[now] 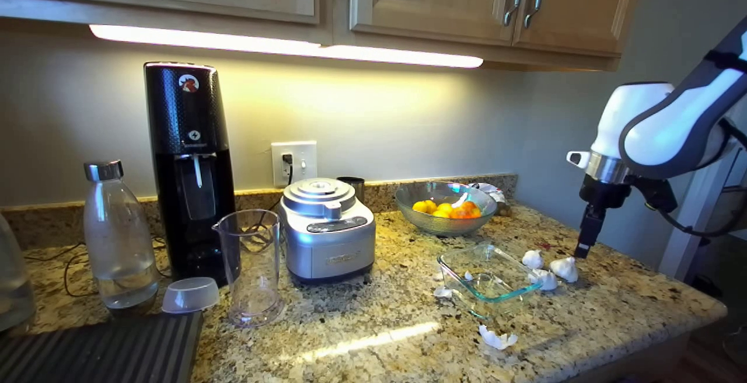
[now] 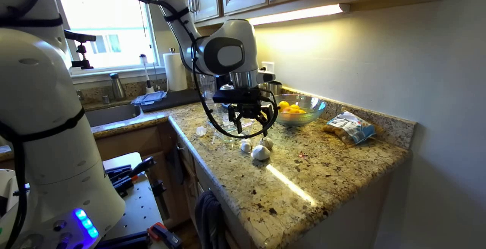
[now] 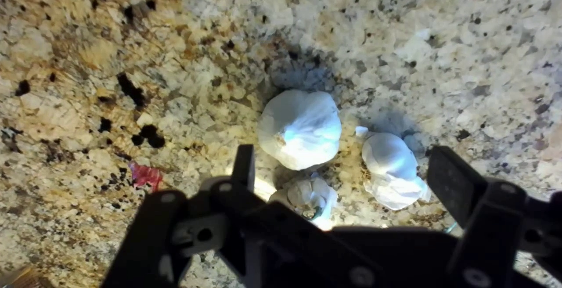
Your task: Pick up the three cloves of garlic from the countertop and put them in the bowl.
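In an exterior view, glossy granite counter (image 1: 402, 307) low in frame, smooth glass bowl (image 1: 487, 298) lower right, satin wood cabinets (image 1: 432, 6) up top — in the wrist view, papery garlic (image 3: 300, 130) mid-frame, matt gripper (image 3: 342, 154) below.

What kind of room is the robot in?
It looks like a kitchen, probably in someone's home. You can see a sink, a paper towel roll and three garlic bulbs lying on the speckled countertop.
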You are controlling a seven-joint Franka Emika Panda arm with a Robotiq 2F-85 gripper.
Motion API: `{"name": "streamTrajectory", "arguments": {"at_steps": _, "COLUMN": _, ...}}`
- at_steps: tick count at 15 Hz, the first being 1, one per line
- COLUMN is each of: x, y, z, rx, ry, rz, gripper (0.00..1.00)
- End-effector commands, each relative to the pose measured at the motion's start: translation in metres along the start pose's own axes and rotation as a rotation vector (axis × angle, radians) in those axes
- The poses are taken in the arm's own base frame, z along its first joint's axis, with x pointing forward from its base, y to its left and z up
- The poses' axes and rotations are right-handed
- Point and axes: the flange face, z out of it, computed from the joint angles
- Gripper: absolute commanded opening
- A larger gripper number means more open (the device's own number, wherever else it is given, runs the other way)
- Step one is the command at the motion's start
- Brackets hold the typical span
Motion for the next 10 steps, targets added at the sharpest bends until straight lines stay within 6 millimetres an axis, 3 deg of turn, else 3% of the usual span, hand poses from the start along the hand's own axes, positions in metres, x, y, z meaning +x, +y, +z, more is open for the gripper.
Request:
{"name": "streamTrajectory", "arguments": {"at_steps": 1, "x": 0.010, "y": 0.003, "z": 0.024, "rx": -0.012, "ry": 0.034, "rz": -0.033, "gripper": 1.00}}
{"name": "streamTrajectory", "arguments": {"at_steps": 10, "x": 0.018, "y": 0.018, "z": 0.067, "rx": -0.021, "ry": 0.022, "rz": -0.077, "gripper": 1.00}}
